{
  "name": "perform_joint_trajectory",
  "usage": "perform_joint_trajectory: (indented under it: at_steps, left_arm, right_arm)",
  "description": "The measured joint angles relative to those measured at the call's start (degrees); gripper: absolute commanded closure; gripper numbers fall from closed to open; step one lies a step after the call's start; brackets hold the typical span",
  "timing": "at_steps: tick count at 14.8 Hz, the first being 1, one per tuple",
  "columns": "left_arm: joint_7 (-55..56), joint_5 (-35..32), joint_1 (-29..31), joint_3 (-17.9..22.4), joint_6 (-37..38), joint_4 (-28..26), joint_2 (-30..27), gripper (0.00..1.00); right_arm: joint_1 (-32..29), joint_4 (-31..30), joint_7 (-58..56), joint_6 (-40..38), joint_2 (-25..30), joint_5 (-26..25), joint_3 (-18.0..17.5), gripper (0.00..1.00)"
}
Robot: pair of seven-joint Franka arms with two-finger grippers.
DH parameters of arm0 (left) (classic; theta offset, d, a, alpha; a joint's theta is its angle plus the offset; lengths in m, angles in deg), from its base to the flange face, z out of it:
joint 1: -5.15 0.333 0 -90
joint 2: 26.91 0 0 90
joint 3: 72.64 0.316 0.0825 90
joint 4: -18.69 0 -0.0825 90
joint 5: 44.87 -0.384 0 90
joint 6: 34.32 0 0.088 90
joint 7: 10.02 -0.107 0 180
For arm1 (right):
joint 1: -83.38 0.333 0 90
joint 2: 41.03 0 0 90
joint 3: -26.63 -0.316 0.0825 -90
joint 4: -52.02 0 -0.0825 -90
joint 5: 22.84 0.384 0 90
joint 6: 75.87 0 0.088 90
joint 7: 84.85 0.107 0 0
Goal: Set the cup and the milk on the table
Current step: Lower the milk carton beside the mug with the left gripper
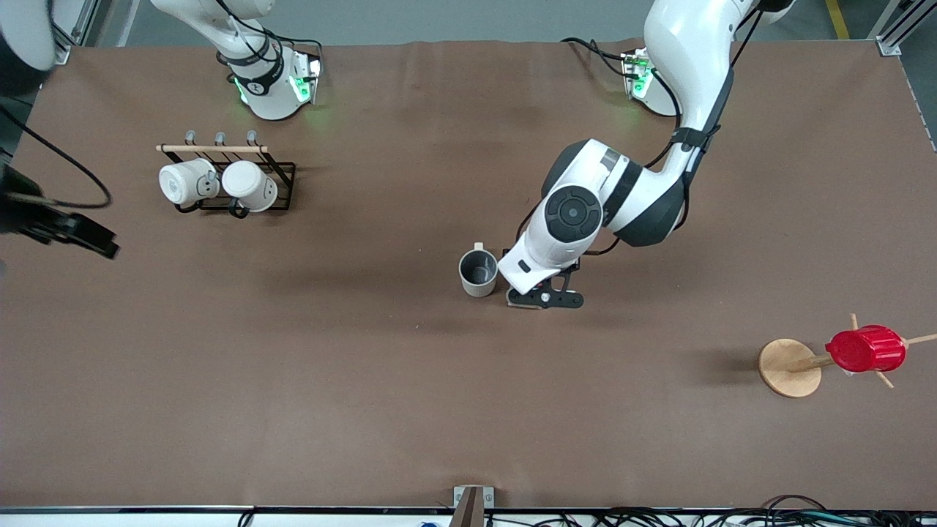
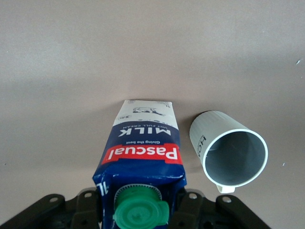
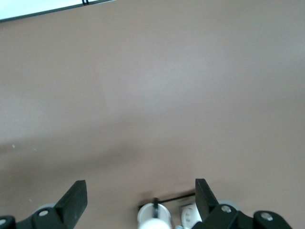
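Note:
The cream-white cup (image 1: 478, 273) with a dark grey inside stands upright on the brown table (image 1: 366, 380) near its middle. My left gripper (image 1: 545, 296) is beside the cup, toward the left arm's end, and hides the milk in the front view. In the left wrist view my left gripper (image 2: 140, 210) is shut on the milk (image 2: 143, 152) near its blue top and green cap. The carton is upright, close beside the cup (image 2: 233, 150) without touching it. My right gripper (image 1: 80, 234) moves open and empty, high over the right arm's end of the table; it also shows in the right wrist view (image 3: 140, 195).
A black wire rack (image 1: 219, 183) with two white mugs stands near the right arm's base; its mugs (image 3: 155, 217) show below my right gripper. A red ribbed cup (image 1: 866, 349) hangs on a wooden peg stand (image 1: 789, 367) at the left arm's end.

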State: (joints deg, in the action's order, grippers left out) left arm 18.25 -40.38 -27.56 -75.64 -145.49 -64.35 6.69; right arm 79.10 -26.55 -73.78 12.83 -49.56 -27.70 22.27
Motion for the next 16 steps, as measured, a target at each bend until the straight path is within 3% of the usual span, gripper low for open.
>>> perform_joint_trajectory:
  at_steps: [7, 14, 15, 16]
  left_arm:
    - [3.2, 0.0, -0.1, 0.0, 1.0, 0.1, 0.0, 0.7]
    - [3.4, 0.0, -0.5, -0.1, 1.3, -0.3, 0.4, 0.68]
    - [3.4, 0.0, -0.6, -0.1, 1.3, -0.3, 0.4, 0.65]
    - [3.4, 0.0, -0.7, -0.1, 1.3, -0.3, 0.4, 0.47]
  right_arm:
    - [0.3, -6.9, -4.4, 1.5, 4.9, 1.9, 1.5, 0.0]
    - [0.3, -7.3, -4.4, 2.2, 5.5, 2.5, 1.5, 0.0]
    - [0.3, -7.1, -4.4, 2.3, 5.6, 2.5, 1.6, 0.0]
    - [0.3, -6.7, -4.5, 2.3, 5.7, 2.5, 1.6, 0.0]
